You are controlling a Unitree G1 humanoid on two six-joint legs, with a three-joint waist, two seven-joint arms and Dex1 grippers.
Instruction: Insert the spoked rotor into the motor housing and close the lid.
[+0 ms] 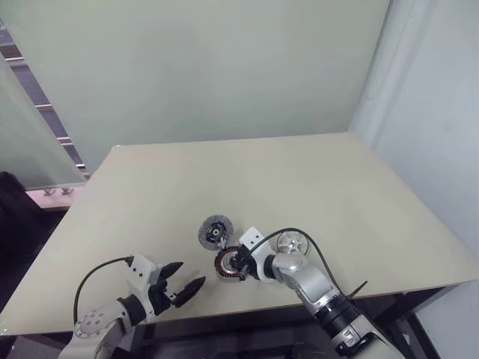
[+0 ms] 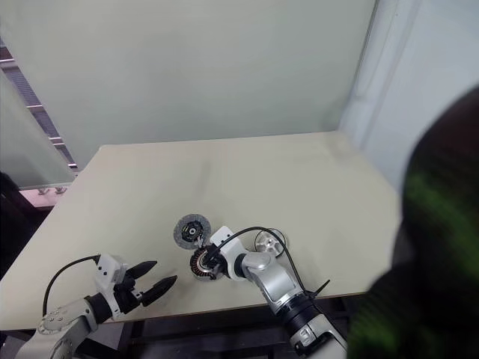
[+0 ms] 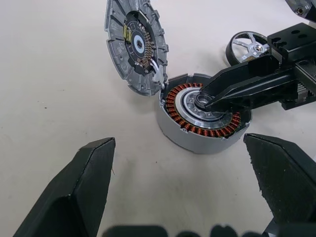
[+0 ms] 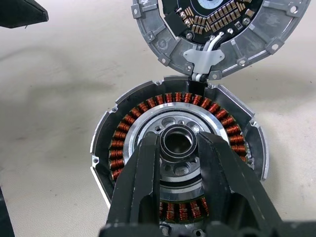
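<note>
The motor housing sits near the table's front edge, its ring of copper windings showing. The lid lies swung open just behind it, inner face up, joined to the housing by a short white wire. My right gripper reaches over the housing, its fingers shut on a small dark ring at the housing's silvery centre. The spoked rotor lies flat on the table, behind my right wrist. Left of the housing, my left gripper is open wide and points at the housing with nothing between its fingers.
The beige table stretches bare towards a pale green wall at the back. Its front edge runs close under both arms. A black cable loops over my right wrist. A dark blurred shape covers the right eye view's right side.
</note>
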